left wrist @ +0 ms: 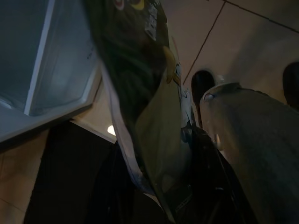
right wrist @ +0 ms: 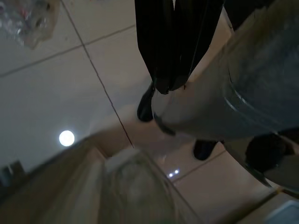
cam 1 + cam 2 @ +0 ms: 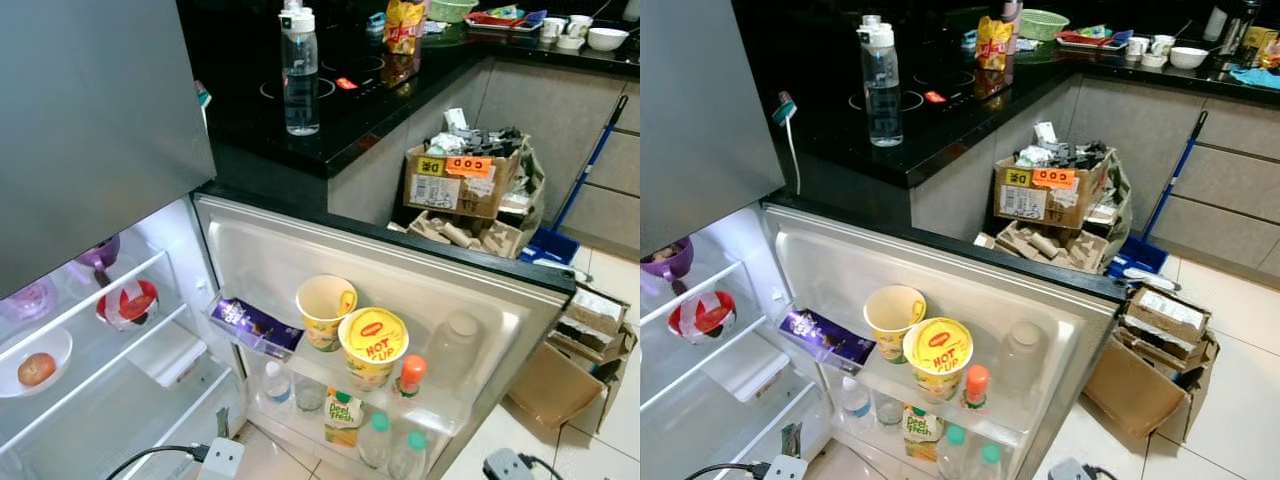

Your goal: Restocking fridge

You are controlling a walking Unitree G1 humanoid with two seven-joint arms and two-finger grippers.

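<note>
Kitchen, tiled floor, black counter (image 3: pixel 300 150); fridge door (image 3: pixel 400 300) hangs open. Door shelf holds two noodle cups (image 3: pixel 372 345) and one chocolate bar (image 3: pixel 252 325) near its hinge end, probably kept there for reach. Left gripper (image 1: pixel 187 177) is clamped on a snack bag (image 1: pixel 140 93), hanging low. Right gripper (image 2: pixel 170 70) hangs idle, fingers together, nothing in them.

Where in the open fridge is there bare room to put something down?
The glass shelf below the red bowl is bare. The door's upper rack is crowded: chocolate bar, paper cup, noodle cup, orange-capped bottle. A clear jar sits beyond that bottle. The lower rack is packed with bottles.
</note>
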